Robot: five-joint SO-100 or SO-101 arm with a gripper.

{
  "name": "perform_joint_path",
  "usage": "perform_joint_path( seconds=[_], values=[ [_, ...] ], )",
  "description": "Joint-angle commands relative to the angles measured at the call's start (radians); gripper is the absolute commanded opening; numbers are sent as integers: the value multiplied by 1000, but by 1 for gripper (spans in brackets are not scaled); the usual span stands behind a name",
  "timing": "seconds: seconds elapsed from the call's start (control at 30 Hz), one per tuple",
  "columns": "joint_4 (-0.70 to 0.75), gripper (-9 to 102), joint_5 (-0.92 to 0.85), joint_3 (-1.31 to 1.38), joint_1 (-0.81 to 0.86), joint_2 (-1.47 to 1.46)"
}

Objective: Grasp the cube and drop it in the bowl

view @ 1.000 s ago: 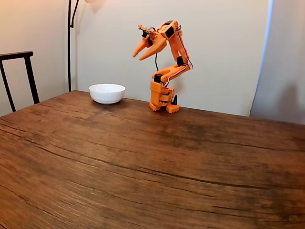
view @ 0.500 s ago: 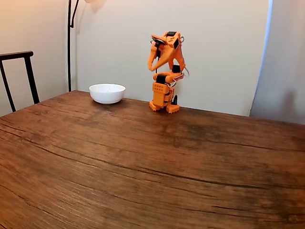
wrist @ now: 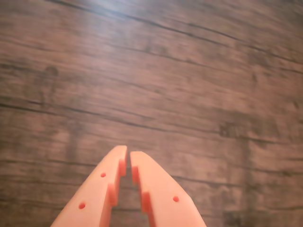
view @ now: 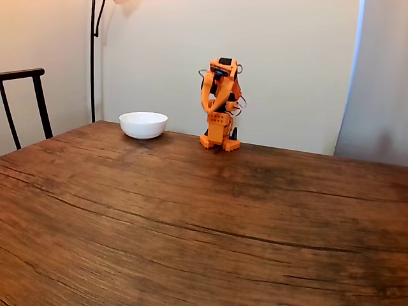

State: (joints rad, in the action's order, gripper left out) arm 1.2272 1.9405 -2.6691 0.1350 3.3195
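Fixed view: your orange two-finger gripper (view: 208,108) hangs folded down over the arm's own base at the far edge of the brown plank-grain wooden table (view: 191,217). The round, plain white, shallow bowl (view: 143,124) sits on the table to the left of the base, near it but not touching. No blue cube can be made out on the table, and whether it lies inside the bowl you cannot tell from this low angle.

Wrist view: the gripper (wrist: 128,155) points at bare wood; the jaws stand almost together, only a thin slit between the tips, nothing held.

Judgement: the relation that decides the next move, which way the cube lies from the jaws, is not readable here. If the cube is already in the bowl, the task is finished; otherwise you must locate it before reaching, and part the jaws first
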Motion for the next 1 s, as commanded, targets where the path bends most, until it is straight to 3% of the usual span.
perform_joint_path(
  seconds=[0.0, 0.3, 0.53, 0.73, 0.97],
  values=[
    [-84, -1, -6, -40, -9, 3],
    [-245, -1, -89, -301, -41, 3],
    [-282, -1, -120, -425, -58, 3],
    [-230, -1, -152, -442, -55, 2],
    [-67, -1, -153, -442, -54, 2]
  ],
)
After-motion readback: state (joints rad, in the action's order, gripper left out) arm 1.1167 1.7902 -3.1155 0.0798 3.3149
